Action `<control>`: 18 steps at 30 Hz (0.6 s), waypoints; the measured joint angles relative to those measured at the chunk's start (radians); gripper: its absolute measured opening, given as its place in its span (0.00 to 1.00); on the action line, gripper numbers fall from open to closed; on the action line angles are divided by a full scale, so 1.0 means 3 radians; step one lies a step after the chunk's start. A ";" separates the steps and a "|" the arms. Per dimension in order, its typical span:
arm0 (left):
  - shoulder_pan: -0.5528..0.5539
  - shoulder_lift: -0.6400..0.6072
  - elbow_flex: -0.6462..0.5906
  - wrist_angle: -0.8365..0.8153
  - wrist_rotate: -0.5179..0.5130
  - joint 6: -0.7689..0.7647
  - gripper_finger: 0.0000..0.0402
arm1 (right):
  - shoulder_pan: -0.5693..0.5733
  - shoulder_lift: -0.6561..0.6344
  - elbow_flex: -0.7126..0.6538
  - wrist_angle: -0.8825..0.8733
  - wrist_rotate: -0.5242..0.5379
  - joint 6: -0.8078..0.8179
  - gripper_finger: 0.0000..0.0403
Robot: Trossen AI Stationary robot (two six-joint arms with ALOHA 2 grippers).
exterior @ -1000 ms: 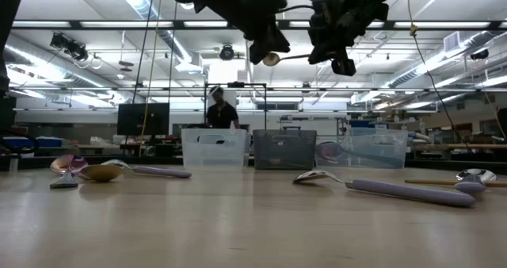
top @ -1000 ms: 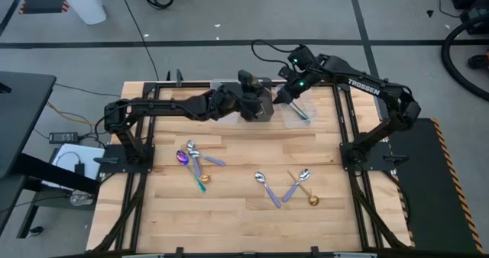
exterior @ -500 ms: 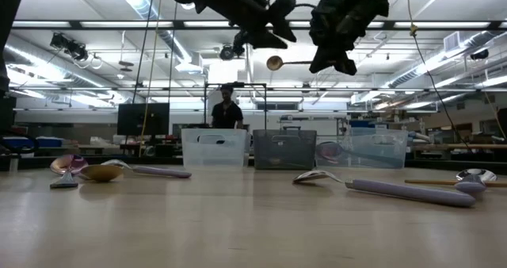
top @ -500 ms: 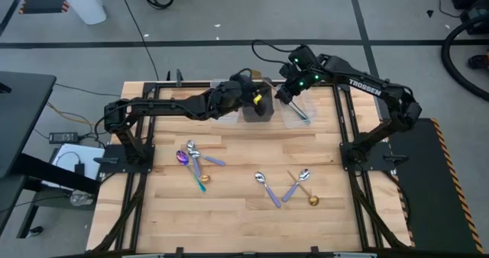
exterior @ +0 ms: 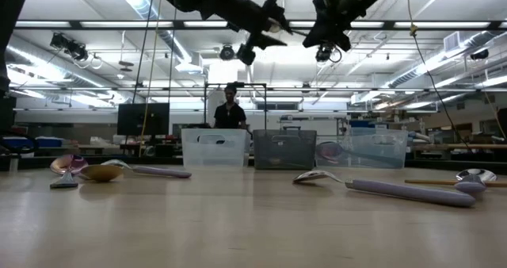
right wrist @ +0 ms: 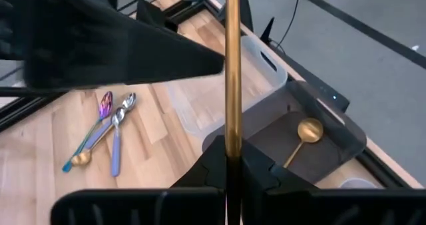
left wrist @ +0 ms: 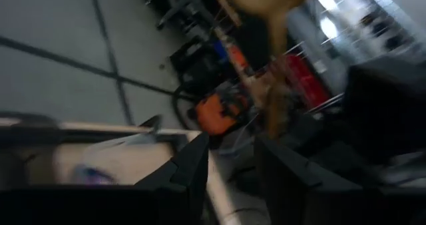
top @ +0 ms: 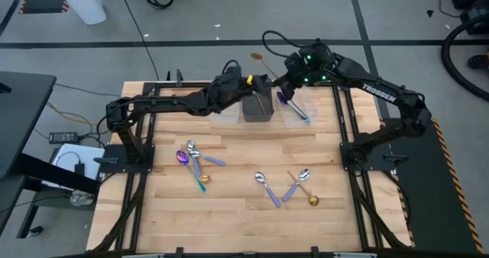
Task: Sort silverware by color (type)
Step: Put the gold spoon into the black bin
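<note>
Both pincers have risen from over the bins, and the gold spoon (right wrist: pixel 231 65) has passed from the left one to the right. The right pincer (right wrist: pixel 227 164) is clenched on its handle, as the right wrist view shows plainly, with the stem running straight out from between the fingers. From above, the bowl (top: pixel 257 57) points to about 10 o'clock from that pincer, out past the far edge of the counter (top: pixel 244 220). The left pincer (top: pixel 246 81) sits just beside it, at about 9 o'clock, released and gripping nothing, its fingers (left wrist: pixel 193 168) apart.

Below, the dark bin (right wrist: pixel 333 148) already holds one gold spoon (right wrist: pixel 303 135), so I judge this one belongs there and the handover was meant to regrip it. It still hangs well above the bins.

Other spoons lie in two clusters, one at 9 o'clock on the counter (top: pixel 192 159), one near 5 o'clock (top: pixel 286 185).
</note>
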 joint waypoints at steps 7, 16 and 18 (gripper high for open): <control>-0.0003 0.0004 -0.0001 0.0319 -0.0032 0.0025 0.45 | 0.0011 -0.0017 0.0000 0.0160 0.0071 0.0018 0.05; -0.0018 0.0024 -0.0001 0.0571 -0.0170 0.0289 0.53 | 0.0068 -0.0018 0.0000 0.0279 0.0034 0.0121 0.05; -0.0019 0.0068 -0.0002 0.0725 -0.0211 0.0321 0.52 | 0.0083 -0.0018 0.0000 0.0314 0.0026 0.0143 0.05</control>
